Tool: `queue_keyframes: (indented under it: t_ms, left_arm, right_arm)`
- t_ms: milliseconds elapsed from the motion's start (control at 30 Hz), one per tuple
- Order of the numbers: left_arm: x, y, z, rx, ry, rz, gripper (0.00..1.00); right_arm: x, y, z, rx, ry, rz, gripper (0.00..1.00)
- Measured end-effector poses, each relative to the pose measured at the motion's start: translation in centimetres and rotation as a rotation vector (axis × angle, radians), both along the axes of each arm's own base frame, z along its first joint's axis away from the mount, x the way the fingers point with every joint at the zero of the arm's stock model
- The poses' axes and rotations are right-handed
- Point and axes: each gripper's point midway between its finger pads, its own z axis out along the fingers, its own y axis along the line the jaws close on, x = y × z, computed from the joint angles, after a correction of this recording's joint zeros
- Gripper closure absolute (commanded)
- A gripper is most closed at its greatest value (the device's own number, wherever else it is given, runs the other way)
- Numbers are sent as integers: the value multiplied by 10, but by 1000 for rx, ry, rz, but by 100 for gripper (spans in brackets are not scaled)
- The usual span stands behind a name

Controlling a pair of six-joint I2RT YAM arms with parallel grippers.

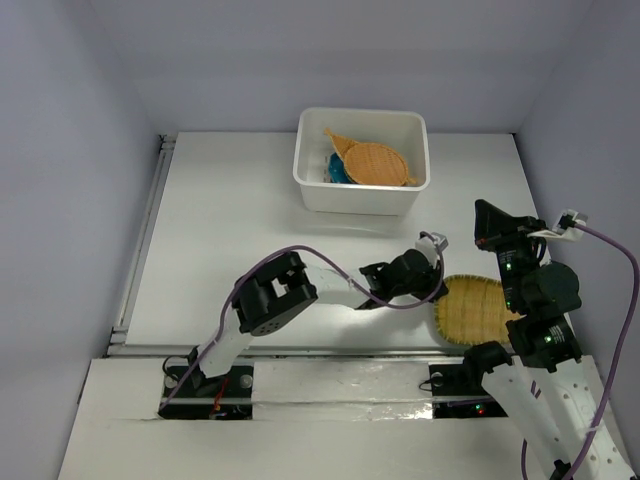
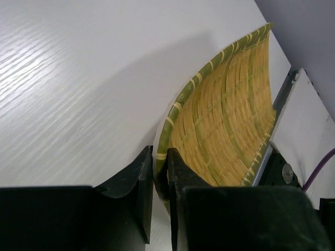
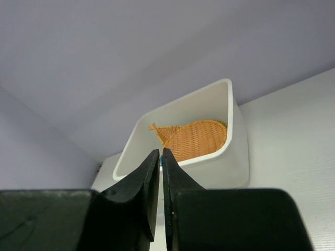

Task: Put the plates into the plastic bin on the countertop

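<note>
The left end effector is clamped on the rim of a woven plate, with one black finger on each side of the green-bound edge. The plate is bamboo-look weave, yellow strips crossed by thin green strands. It curves up like a shallow dish, and a pale underside shows at the rim. From above, this plate sits by the near edge of the tabletop, toward the right corner. Its far side may be raised off the surface, but the angle makes that hard to judge.

The plastic bin stands at the far edge, a little right of the middle. It is a smooth white tub with rounded corners and a rolled lip. Inside lies an orange woven fan-shaped plate, its pointed tip toward the bin's far left corner, and a teal-blue plate shows beneath it.

The right end effector is raised over the right side with its jaws together and nothing between them. It faces the bin.

A metal rail runs along the left edge of the matte white, faintly grained tabletop.
</note>
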Motion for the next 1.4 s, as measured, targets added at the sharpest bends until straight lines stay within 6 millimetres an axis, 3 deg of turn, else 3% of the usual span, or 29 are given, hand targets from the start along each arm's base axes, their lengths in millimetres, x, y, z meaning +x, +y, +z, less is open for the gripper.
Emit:
queue_keyframes:
  t_ms: [167,500,700,833,1067,1233,1300,1400]
  left_arm:
    - [4,46,12,39,-35,96,100]
    - [44,178,47,82,-96,372,100]
    - [70,231,102,-6,-143,493,100]
    - [95,261,152,-114,-197,576,100]
    - [140,288,215,-211,-266,652,100]
    - [199,294,265,-257,-315,691,100]
    - [231,291,274,-253,-319,697,100]
    - [273,281,269,-232,-298,686,100]
  right_arm:
    - [-1,0,0,1,-2,0,88]
    - [-16,-7,10,26,-59,-10,88]
    - [-23,-12,18,46,-96,-23,88]
    - [-21,-11,17,45,-91,-23,88]
    - [-18,-10,14,41,-79,-23,88]
    - [-13,-7,10,33,-62,-15,88]
    - [-12,-6,9,30,-56,-12,87]
    - [-12,-5,8,28,-54,-8,87]
